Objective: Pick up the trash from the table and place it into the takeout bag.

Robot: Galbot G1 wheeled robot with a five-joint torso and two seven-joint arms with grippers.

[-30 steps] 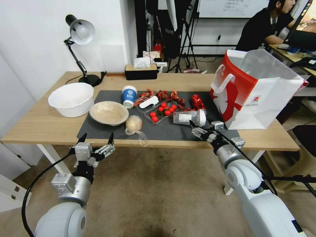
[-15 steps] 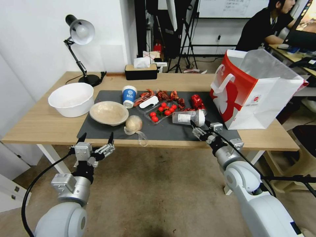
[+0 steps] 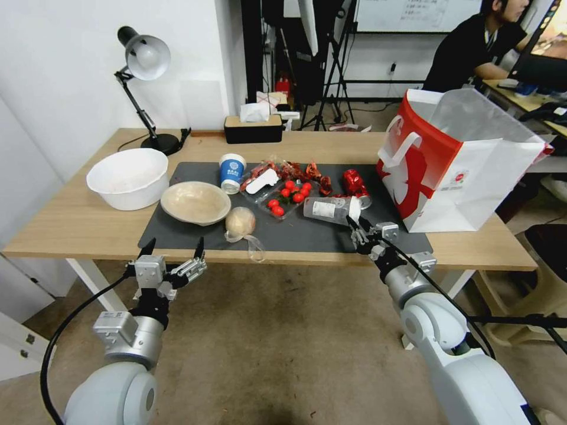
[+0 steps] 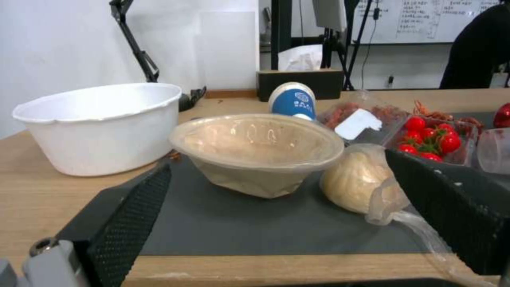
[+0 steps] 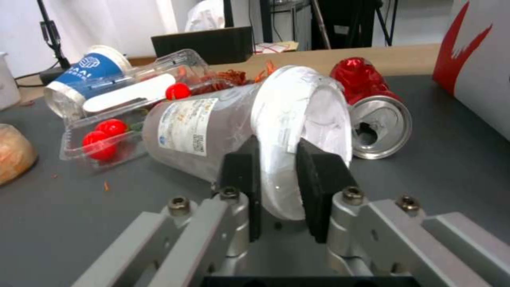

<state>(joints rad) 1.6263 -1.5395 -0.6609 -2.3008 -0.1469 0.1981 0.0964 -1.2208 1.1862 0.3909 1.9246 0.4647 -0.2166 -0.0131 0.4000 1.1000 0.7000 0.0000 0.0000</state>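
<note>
I see the right gripper point(image 5: 279, 175) fingers point(image 5: 320, 175) clamped on the white lid rim of the clear plastic cup point(image 3: 328, 209), lying left of the takeout bag point(image 3: 458, 171). Left gripper point(image 3: 171, 251) fingers spread, empty, before the surface point(image 3: 71, 227).

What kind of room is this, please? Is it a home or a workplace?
Most likely a workplace, perhaps a lab or office. Behind the table stand tripods and a whiteboard, and a person works at a desk with a monitor.
</note>
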